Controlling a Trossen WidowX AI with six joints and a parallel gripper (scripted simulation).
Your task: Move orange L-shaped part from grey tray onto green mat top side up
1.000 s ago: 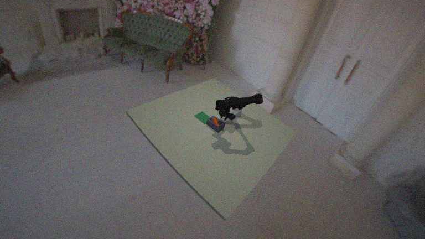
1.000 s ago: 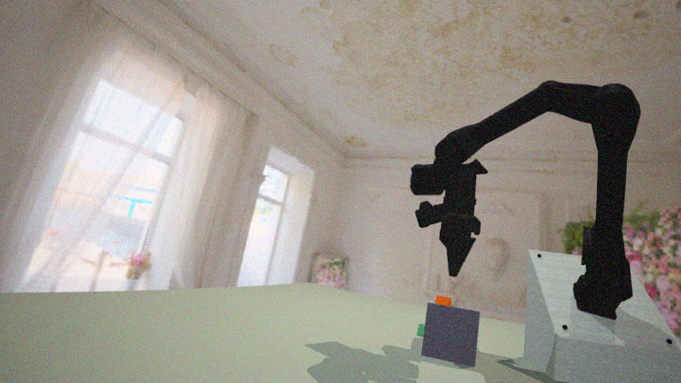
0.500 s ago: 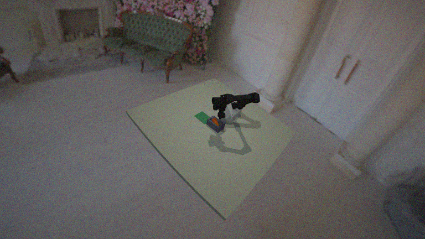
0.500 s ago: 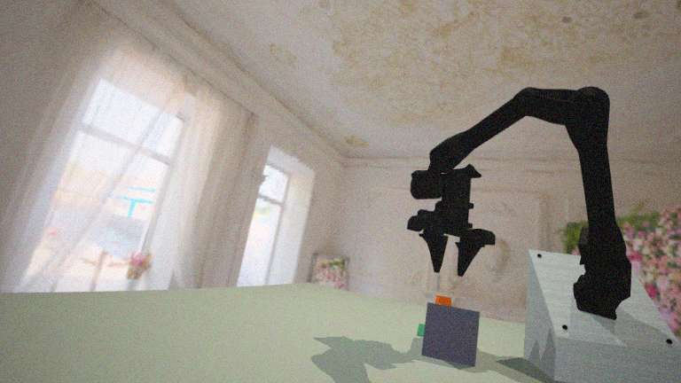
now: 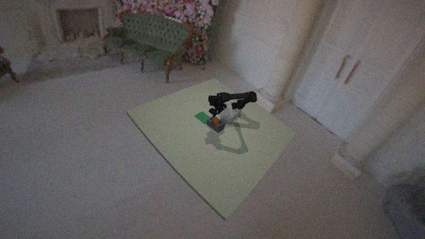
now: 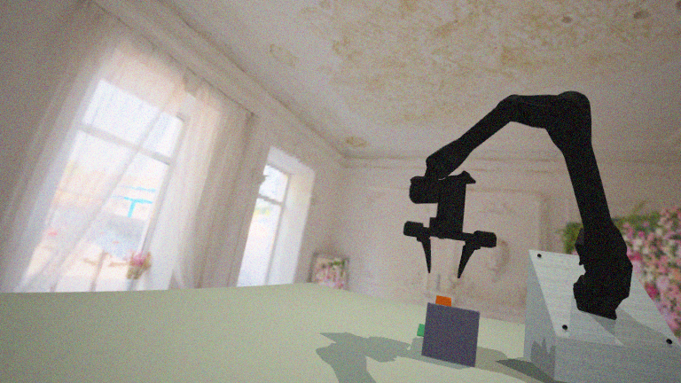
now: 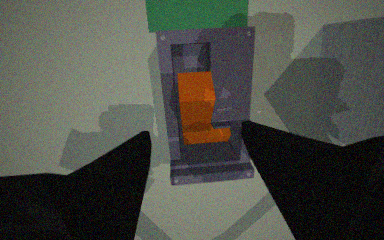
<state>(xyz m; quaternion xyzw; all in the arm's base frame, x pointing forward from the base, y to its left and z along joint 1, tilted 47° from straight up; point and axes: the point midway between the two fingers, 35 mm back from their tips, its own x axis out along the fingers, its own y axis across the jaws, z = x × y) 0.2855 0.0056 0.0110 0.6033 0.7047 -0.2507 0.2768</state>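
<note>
I have the pincer (image 6: 444, 273) hanging above the grey tray (image 7: 240, 75), fingers spread apart and nothing between them — released. In the exterior view its two dark fingertips (image 6: 427, 263) point straight down, with clear air between them and the tray top.

Through the wrist camera I look down between the fingers at the orange L-shaped part (image 7: 197, 107). It sits in the tray's pocket but tilted: the straight end is raised, the foot of the L lies low at the near end. From the side, a bit of orange (image 6: 443, 300) shows above the tray's top edge.

The green mat (image 7: 197, 14) lies just beyond the tray's far end — touching it, as far as I can tell.
</note>
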